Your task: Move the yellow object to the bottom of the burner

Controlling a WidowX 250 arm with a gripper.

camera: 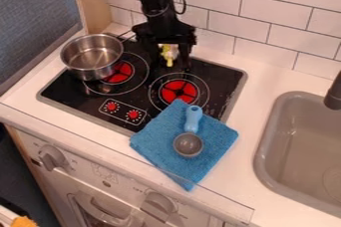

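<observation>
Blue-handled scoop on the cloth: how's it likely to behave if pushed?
The scoop is probably rigid, given its solid-looking handle. Its rounded bowl may let it rock or roll sideways. The soft, fabric-like cloth beneath could bunch or drag along.

- I see a pot of smooth, shiny metal.
- The cooktop looks like glossy black glass.
- I make out a soft, matt cloth with a slightly rough nap.
- The scoop looks to me like smooth plastic.
- My pincer has a dark, mostly matt finish.
- The wall tiles look smooth, with a soft sheen.
- I read the counter as smooth and pale, the side panel as wood, and the sink as smooth.
</observation>
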